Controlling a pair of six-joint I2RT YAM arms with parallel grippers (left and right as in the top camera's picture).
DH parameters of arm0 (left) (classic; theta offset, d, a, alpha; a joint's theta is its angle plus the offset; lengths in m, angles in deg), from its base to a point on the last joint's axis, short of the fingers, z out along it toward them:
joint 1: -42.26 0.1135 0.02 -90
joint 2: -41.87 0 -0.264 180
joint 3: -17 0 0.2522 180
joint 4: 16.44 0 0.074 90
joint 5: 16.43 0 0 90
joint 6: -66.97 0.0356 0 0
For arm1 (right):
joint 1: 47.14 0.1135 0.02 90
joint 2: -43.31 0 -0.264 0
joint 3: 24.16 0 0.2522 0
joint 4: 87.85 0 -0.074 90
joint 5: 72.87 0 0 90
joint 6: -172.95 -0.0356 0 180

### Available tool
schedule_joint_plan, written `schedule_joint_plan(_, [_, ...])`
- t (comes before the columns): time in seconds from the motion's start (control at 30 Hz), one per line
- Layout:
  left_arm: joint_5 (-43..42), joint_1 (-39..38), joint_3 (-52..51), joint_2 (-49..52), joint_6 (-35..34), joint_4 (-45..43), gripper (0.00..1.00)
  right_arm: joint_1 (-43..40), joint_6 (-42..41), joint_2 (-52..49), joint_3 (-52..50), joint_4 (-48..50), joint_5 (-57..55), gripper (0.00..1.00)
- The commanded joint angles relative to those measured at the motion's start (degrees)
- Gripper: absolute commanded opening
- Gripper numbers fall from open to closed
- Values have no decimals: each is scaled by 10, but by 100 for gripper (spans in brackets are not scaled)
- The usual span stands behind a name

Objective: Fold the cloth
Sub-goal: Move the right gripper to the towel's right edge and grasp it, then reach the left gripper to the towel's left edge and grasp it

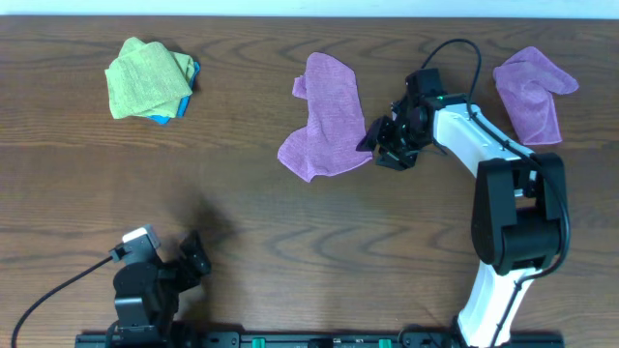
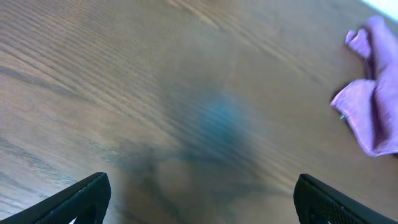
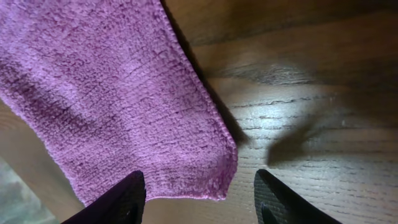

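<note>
A purple cloth [image 1: 325, 116] lies crumpled flat at the table's middle back. My right gripper [image 1: 379, 143] is open at its right edge, low over the table. In the right wrist view the cloth's corner [image 3: 130, 106] lies between the two open fingers [image 3: 200, 198], which are not closed on it. My left gripper [image 1: 189, 256] is open and empty near the front left; the left wrist view shows its fingers [image 2: 199, 199] wide apart over bare wood, with the purple cloth [image 2: 373, 112] at the right edge.
A second purple cloth [image 1: 534, 92] lies at the back right. A yellow-green cloth [image 1: 147, 77] sits on a blue one [image 1: 184, 97] at the back left. The table [image 1: 290, 232] is dark wood.
</note>
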Motion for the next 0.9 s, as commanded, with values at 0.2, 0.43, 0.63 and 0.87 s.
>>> schedule_joint_plan(0.2, [-7,-2,146,209,-35,-3,95,25,-16,-31,-3,3,-8,42])
schedule_joint_plan(0.43, [-64,-3,359,492,0,44,95,31,-12,-32,-3,10,-16,1])
schedule_joint_plan(0.63, [-173,-3,488,662,35,28,95,31,-9,-32,-3,10,-17,1])
schedule_joint_plan(0.87, [-306,-3,490,784,-88,-85,95,31,-9,-32,-3,6,-3,1])
